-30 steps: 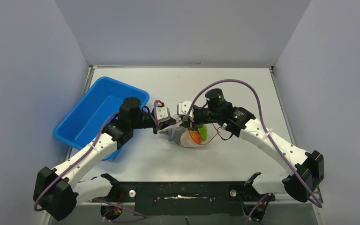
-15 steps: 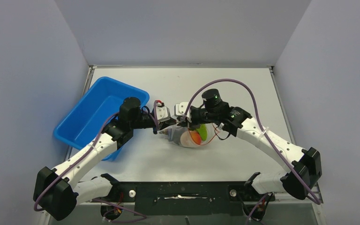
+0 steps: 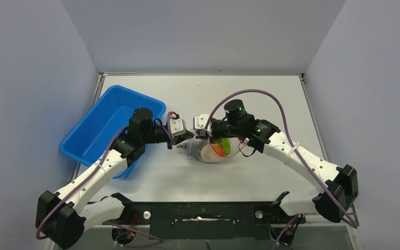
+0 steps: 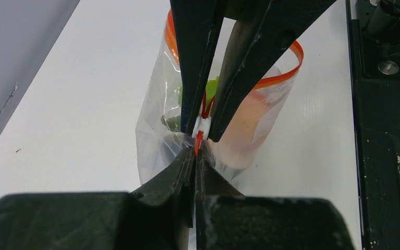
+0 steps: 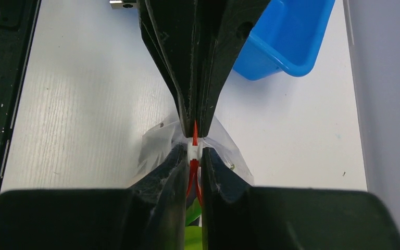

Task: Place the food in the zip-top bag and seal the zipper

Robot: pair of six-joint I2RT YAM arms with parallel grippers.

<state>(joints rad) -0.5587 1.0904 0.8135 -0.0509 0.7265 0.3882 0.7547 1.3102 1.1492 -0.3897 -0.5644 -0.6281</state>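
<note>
Our left end effector (image 4: pixel 195 156) is pinched fully shut on the zipper (image 4: pixel 281 77); our right end effector (image 5: pixel 193 156) nips its white slider (image 4: pixel 202 125), tip to tip. The zip-top bag (image 4: pixel 153 135), food (image 3: pixel 217 150) inside, sits on the bench (image 3: pixel 250 99).

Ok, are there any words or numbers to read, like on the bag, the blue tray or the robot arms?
None: no word, number or sign can be read in any view. The clear zip-top bag is unprinted, its red zipper is plain, the blue tray bears no label, and the left arm and right arm show no lettering that can be made out.
</note>
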